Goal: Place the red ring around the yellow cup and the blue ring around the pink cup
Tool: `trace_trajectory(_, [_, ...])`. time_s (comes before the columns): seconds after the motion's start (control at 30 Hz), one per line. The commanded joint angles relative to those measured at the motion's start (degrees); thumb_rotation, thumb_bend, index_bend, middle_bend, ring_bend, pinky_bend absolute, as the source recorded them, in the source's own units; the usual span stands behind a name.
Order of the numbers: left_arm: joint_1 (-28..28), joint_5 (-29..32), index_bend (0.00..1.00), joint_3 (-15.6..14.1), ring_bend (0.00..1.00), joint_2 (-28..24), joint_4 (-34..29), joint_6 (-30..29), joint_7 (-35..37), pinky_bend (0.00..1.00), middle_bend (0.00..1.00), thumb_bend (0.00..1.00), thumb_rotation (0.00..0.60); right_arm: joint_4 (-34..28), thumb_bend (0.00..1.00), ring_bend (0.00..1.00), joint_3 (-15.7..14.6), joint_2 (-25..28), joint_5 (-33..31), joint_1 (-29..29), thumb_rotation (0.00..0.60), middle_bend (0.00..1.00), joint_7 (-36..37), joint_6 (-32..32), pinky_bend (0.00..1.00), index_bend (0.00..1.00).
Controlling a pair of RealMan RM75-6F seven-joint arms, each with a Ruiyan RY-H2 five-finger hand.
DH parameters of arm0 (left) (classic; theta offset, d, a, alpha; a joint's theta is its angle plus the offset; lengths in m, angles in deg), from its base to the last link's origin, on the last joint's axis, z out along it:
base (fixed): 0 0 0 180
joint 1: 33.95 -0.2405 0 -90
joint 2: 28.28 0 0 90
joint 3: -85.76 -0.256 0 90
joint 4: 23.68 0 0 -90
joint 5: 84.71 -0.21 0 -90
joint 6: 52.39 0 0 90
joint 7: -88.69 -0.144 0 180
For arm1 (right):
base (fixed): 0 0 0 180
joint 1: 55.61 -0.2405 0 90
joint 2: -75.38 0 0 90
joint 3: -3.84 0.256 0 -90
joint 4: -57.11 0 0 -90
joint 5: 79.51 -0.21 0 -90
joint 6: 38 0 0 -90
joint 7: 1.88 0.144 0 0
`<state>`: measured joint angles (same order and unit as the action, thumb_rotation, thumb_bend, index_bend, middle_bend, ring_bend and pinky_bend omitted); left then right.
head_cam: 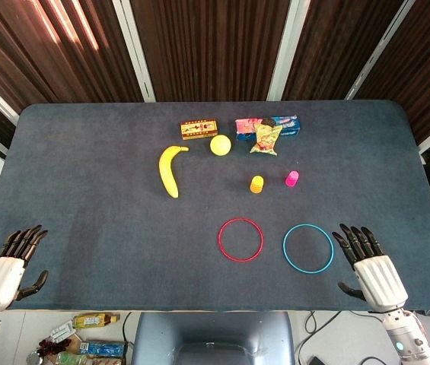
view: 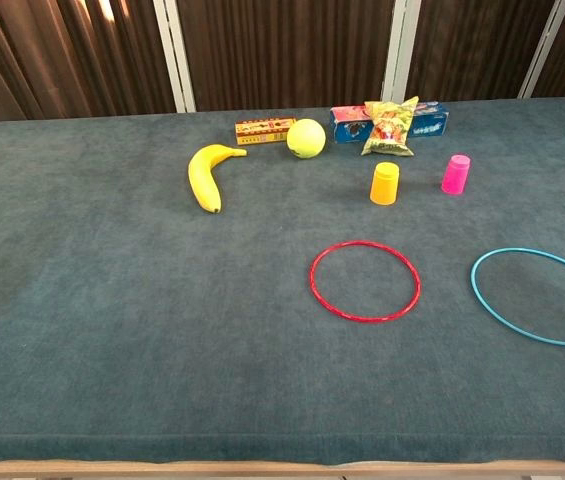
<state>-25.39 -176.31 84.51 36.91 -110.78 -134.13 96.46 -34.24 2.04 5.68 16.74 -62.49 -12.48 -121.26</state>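
1. The surface (head_cam: 85, 198) carries everything.
2. Left hand (head_cam: 9, 266) and right hand (head_cam: 371, 266) rest at the near corners — fingers spread, holding nothing.
3. Blue ring (head_cam: 307, 248) lies flat just beside the right hand; red ring (head_cam: 240, 239) lies left of it.
4. Yellow cup (head_cam: 256, 184) and pink cup (head_cam: 292, 178) stand farther back — outside both rings.

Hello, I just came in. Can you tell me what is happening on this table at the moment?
Nothing is being handled yet. The left hand and the right hand rest open at the near edge of the table, holding nothing. The red ring and the blue ring lie flat in front, apart from the cups. The yellow cup and the pink cup stand further back, with no ring around them.
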Motion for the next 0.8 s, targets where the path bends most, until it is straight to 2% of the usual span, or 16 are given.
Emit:
trace_trajectory(0.03, [-0.1, 0.0, 0.02, -0.1, 0.00, -0.1, -0.1, -0.1, -0.1, 0.05, 0.00, 0.39, 0.600, -0.1, 0.12, 0.00, 0.1, -0.2, -0.6, -0.4, 0.600, 0.00, -0.2, 1.0, 0.00, 0.00])
trace_trajectory(0.23, [-0.4, 0.0, 0.01, -0.1, 0.00, -0.4, -0.5, -0.8, -0.1, 0.05, 0.00, 0.39, 0.600, 1.8, 0.12, 0.00, 0.4, -2.6, 0.0, -2.6, 0.600, 0.00, 0.7, 3.8, 0.00, 0.00])
trace_trajectory(0.33, [-0.7, -0.1, 0.01, -0.2, 0.00, -0.6, -0.6, -1.3, 0.3, 0.05, 0.00, 0.39, 0.600, 3.8, 0.12, 0.00, 1.8, -5.6, -0.1, -5.9, 0.600, 0.00, 2.3, 7.5, 0.00, 0.01])
trace_trajectory(0.4, [-0.7, -0.5, 0.01, -0.3, 0.00, -0.9, -0.7, -1.4, 0.9, 0.05, 0.00, 0.39, 0.600, 5.2, 0.13, 0.00, 3.1, -7.5, -0.6, -9.2, 0.600, 0.00, 3.5, 11.6, 0.00, 0.12])
trace_trajectory(0.53, [-0.9, -1.5, 0.01, -0.4, 0.00, -1.3, -0.6, -2.6, 2.6, 0.05, 0.00, 0.39, 0.600, 8.7, 0.24, 0.00, 5.4, -11.5, -2.3, -15.6, 0.600, 0.00, 6.8, 19.6, 0.00, 0.36])
trace_trajectory(0.63, [-1.2, -2.1, 0.01, -0.6, 0.00, -1.5, -0.3, -3.5, 3.5, 0.05, 0.00, 0.39, 0.600, 12.6, 0.29, 0.00, 6.1, -15.3, -1.8, -18.9, 0.600, 0.00, 9.2, 21.8, 0.00, 0.48])
trace_trajectory(0.8, [-1.5, -2.2, 0.01, -0.8, 0.00, -1.8, -0.3, -4.0, 4.1, 0.05, 0.00, 0.39, 0.600, 18.4, 0.34, 0.00, 5.1, -20.7, 0.2, -21.7, 0.600, 0.00, 11.1, 22.1, 0.00, 0.57])
